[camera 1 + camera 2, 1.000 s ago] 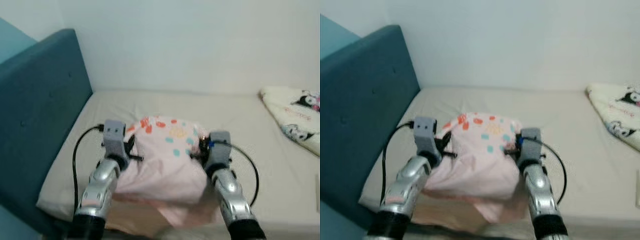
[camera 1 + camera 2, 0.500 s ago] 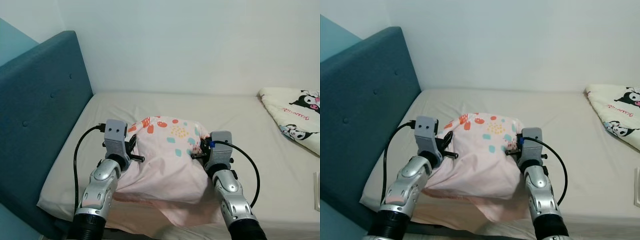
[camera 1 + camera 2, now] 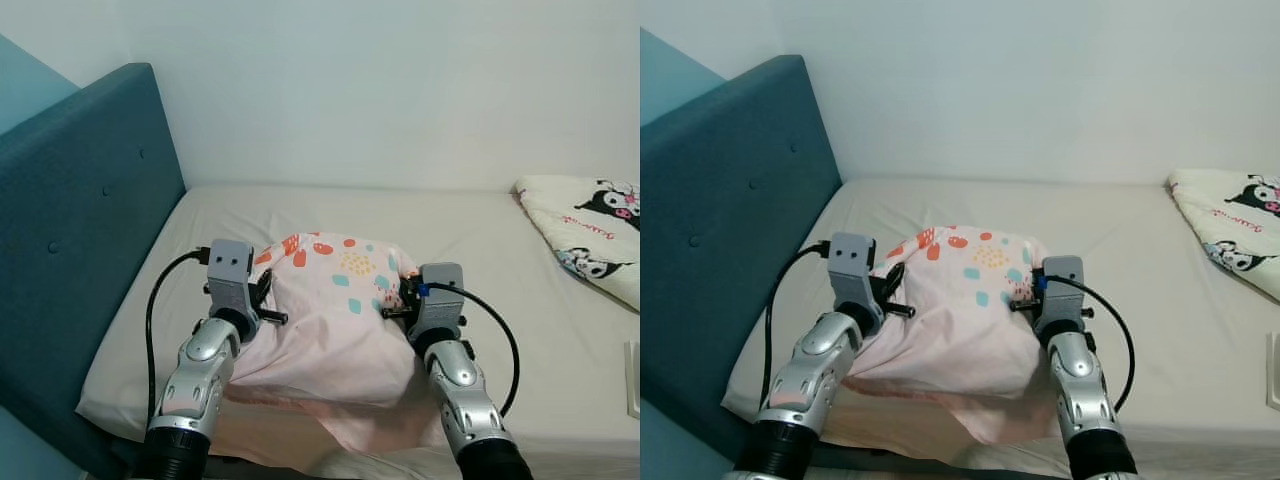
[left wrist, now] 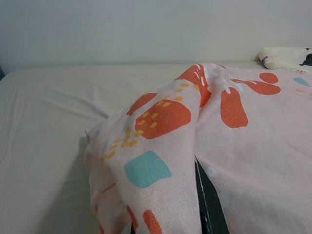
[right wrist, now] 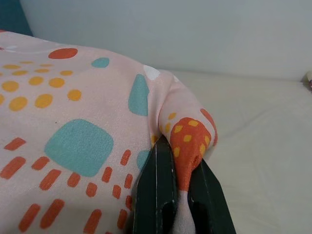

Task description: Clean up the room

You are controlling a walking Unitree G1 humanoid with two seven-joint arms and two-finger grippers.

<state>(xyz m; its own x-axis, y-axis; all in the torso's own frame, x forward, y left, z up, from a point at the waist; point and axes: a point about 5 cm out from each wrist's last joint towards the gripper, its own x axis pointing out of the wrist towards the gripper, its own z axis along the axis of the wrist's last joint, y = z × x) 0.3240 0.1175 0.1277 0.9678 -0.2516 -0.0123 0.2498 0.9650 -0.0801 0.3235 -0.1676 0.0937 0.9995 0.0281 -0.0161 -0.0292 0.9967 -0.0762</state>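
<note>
At the far left of the head views stands the teal headboard (image 3: 80, 230), with the beige mattress (image 3: 480, 240) running rightward from it to the cartoon-print blanket (image 3: 590, 235) at the right edge. Left of centre, the left gripper (image 3: 262, 298) is pressed into the near left corner of the pink pillow (image 3: 335, 320); in its wrist view the patterned fabric drapes over the black fingers (image 4: 207, 204), so it appears clamped on the cloth, though how far the jaws are closed I cannot tell for sure. Right of centre, the right gripper (image 3: 400, 295) pinches the opposite corner, and its wrist view shows the two fingers (image 5: 158, 195) nearly closed with a fold of orange-dotted fabric caught between them. The pillow sits in the lower middle of the frame, held up between the two grippers over the mattress's front edge, its loose case hanging down. Compared with a second ago, the blur has gone and the picture is steady, while pillow and arms keep almost the same places, so the robot seems to have settled in front of the bed. That suggests the carry is over and the pillow now needs moving toward the headboard or releasing.
</note>
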